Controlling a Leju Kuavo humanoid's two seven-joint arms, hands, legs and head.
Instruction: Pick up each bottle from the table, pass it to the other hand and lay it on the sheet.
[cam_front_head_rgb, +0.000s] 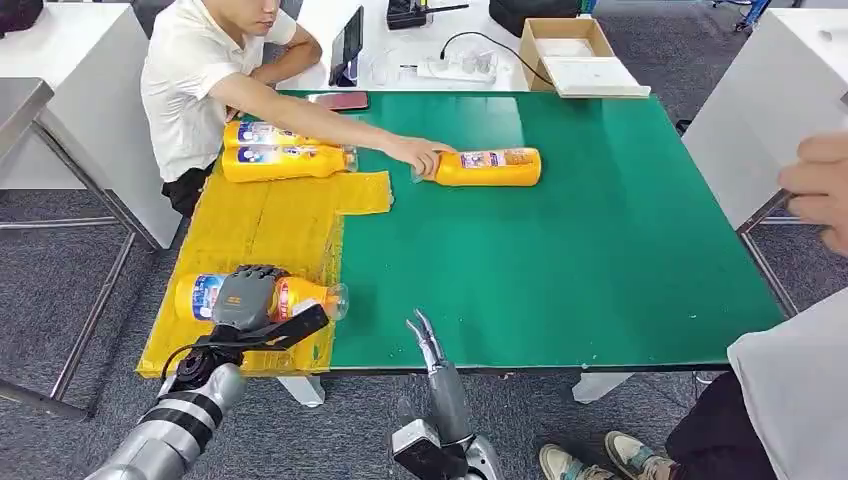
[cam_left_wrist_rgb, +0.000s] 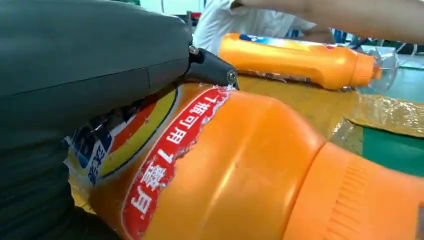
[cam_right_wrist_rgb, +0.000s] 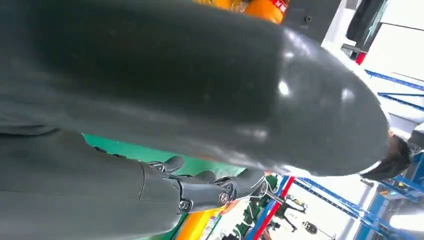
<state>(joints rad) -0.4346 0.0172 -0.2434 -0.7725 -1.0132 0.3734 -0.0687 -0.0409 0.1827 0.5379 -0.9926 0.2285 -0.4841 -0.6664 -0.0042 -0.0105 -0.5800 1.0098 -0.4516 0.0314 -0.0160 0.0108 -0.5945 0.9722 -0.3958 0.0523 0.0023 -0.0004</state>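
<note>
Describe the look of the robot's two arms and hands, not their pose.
The left arm is silver with dark ribbed bands near the wrist and a thin black cable looped beside it. The left hand is grey, with a ribbed cover and darker fingers. The right arm is grey metal above a dark block, and the right hand has slim grey fingers.

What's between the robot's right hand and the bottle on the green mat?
Only bare green mat separates the right hand from the bottle, but a person's hand is resting on the bottle's cap end, so the bottle is not free to take.
</note>
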